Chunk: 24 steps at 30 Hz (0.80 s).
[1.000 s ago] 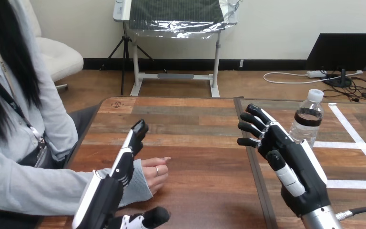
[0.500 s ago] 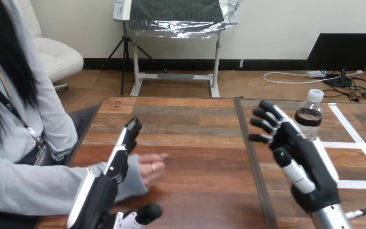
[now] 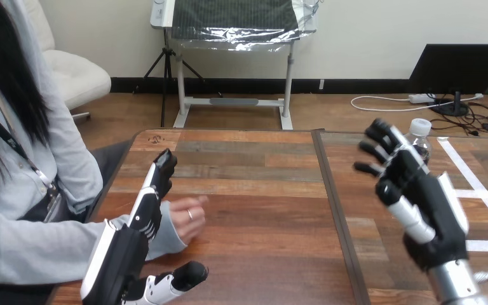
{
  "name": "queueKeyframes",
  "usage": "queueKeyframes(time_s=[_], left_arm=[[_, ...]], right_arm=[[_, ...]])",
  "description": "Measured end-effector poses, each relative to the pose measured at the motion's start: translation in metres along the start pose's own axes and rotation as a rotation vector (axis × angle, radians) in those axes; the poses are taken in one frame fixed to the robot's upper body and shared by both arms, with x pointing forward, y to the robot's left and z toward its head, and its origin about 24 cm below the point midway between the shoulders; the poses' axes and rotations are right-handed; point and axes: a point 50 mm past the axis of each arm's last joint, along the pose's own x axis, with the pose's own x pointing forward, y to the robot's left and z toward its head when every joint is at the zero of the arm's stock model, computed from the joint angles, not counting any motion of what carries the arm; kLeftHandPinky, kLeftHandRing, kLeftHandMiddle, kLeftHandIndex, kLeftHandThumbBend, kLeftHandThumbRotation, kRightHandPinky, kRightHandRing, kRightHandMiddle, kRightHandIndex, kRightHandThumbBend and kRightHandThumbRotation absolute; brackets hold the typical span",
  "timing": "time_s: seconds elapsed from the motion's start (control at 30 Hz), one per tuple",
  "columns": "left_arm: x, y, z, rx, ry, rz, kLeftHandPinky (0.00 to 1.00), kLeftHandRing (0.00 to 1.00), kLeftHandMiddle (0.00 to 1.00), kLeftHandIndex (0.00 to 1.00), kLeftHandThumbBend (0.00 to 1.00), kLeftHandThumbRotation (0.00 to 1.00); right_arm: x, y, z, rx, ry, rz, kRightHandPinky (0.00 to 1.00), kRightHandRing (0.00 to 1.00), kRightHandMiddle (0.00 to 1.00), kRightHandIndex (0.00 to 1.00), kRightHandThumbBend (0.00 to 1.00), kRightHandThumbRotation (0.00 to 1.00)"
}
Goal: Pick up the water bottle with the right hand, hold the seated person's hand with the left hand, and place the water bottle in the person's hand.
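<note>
The water bottle (image 3: 420, 126) stands upright on the far right part of the wooden table (image 3: 260, 190), where it stood a second ago. Little more than its white cap and shoulder can be seen, the rest being covered by the right hand (image 3: 422, 203). That hand has been carried to the right and further out since the earlier frames, in which the bottle was seen behind the back of the hand, only its lower part covered. Its fingers (image 3: 381, 135) are spread and nearly straight, the thumb set apart. Nothing is grasped, and whether the bottle is touched cannot be told.

At the near left edge the left hand (image 3: 124, 254) is raised on its side with the fingers extended together and the thumb (image 3: 181, 278) held out low to the right – an open hand. It has been shifted slightly to the left. The person's hand (image 3: 185, 219) rests on the table just to the right of those fingers, loosely curled, and has been drawn back towards the table's left edge. No finger is curled round it, and contact between the two cannot be made out.
</note>
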Motion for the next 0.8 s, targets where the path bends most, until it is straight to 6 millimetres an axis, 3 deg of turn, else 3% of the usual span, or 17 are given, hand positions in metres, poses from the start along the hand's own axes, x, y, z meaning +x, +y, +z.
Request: queueKeyframes(time_s=[0.8], left_arm=[[0.006,0.009,0.001,0.022,-0.020,0.012,1.00,1.00,1.00,1.00,1.00,0.67]], right_arm=[[0.039,-0.038,0.022,-0.078,-0.057,-0.125,0.87,0.96,0.96,0.96,1.00,0.62]])
